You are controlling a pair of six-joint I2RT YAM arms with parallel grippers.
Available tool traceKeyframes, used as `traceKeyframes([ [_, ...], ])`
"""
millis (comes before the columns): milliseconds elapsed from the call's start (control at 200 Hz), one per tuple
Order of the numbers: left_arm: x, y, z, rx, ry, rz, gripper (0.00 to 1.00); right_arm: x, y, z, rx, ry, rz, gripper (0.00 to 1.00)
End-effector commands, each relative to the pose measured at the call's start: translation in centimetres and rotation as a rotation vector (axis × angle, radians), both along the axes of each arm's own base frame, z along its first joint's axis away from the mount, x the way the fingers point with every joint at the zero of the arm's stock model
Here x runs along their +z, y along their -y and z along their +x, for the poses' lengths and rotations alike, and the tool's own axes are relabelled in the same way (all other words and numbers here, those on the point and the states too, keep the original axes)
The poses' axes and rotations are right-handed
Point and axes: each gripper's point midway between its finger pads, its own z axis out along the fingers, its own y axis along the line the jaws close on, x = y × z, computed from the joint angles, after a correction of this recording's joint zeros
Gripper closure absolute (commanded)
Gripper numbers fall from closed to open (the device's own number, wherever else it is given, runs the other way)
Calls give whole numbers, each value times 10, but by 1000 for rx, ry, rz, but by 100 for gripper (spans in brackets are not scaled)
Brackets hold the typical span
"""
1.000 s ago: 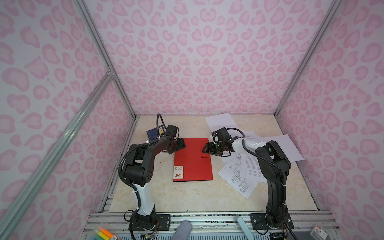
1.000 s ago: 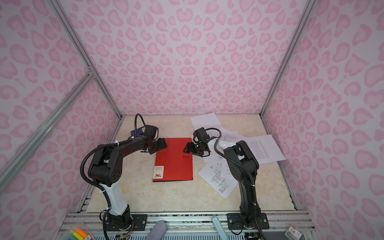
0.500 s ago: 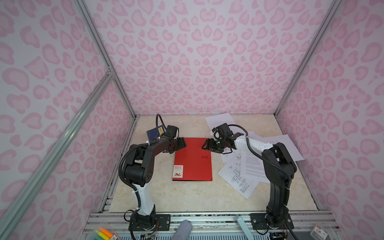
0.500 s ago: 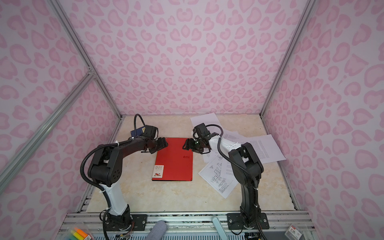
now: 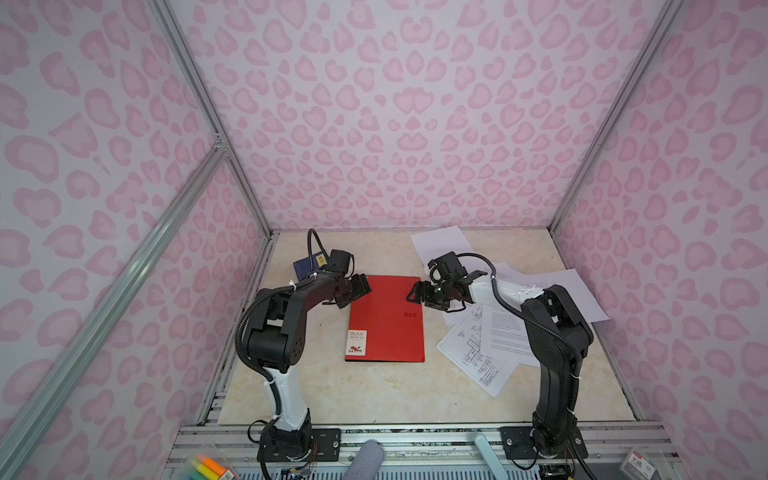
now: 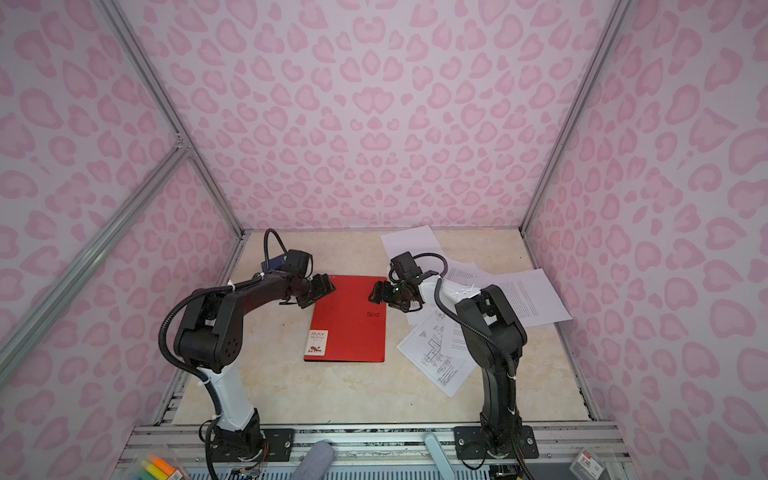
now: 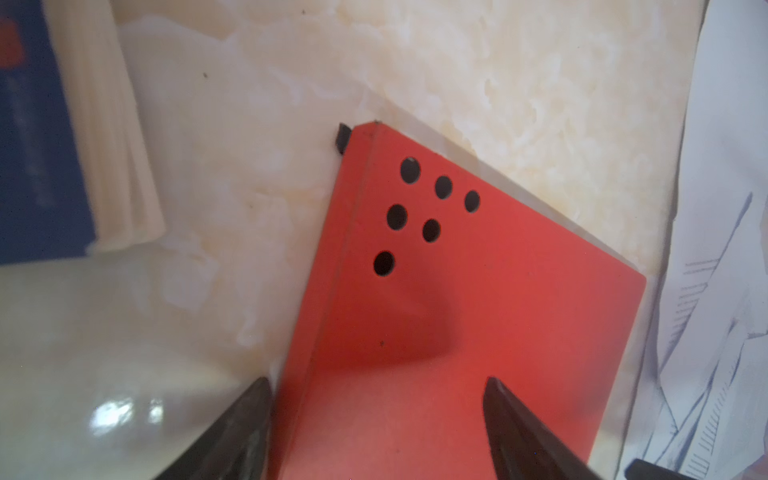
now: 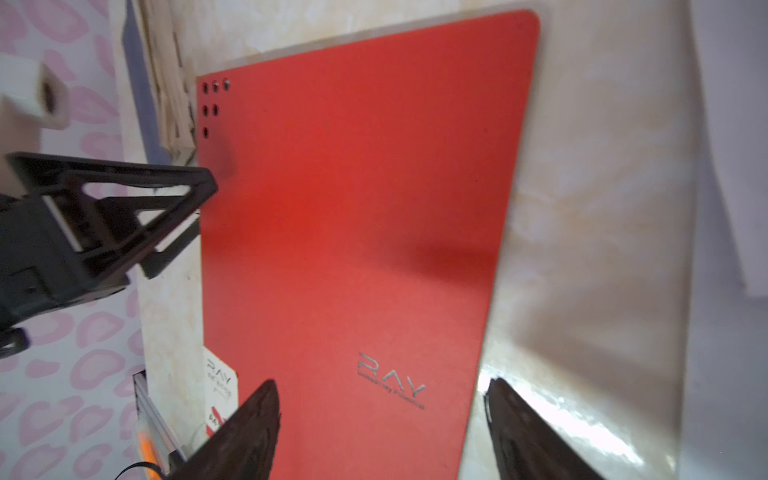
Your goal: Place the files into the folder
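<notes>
closed folder (image 5: 386, 328), booklet (image 5: 303, 268) beside, files (image 5: 473, 353) alongside

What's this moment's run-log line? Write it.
folder: closed, flat; files: loose beside it; left end effector: open over folder corner; right end effector: open at folder edge

A cream marble-patterned tabletop (image 5: 374, 395) lies under the left gripper (image 5: 354, 291) and right gripper (image 5: 412, 293), enclosed behind and beside them by white wall panels (image 5: 395, 124) with pink heart-like blotches, joined by aluminium frame rails (image 5: 195, 89), softly and evenly lit.
</notes>
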Motion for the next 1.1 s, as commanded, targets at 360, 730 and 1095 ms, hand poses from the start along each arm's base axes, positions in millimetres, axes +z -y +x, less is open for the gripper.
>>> traceKeyframes([
  [360,-36,-2,-45,10,-206,-10,19,-24,-12,-2,-9,-40,3,22],
  [730,-54,1,-56,26,-248,-19,20,11,-21,2,6,-16,42,23],
  [1095,-53,3,-55,38,-249,-43,20,43,-32,8,34,60,91,21],
])
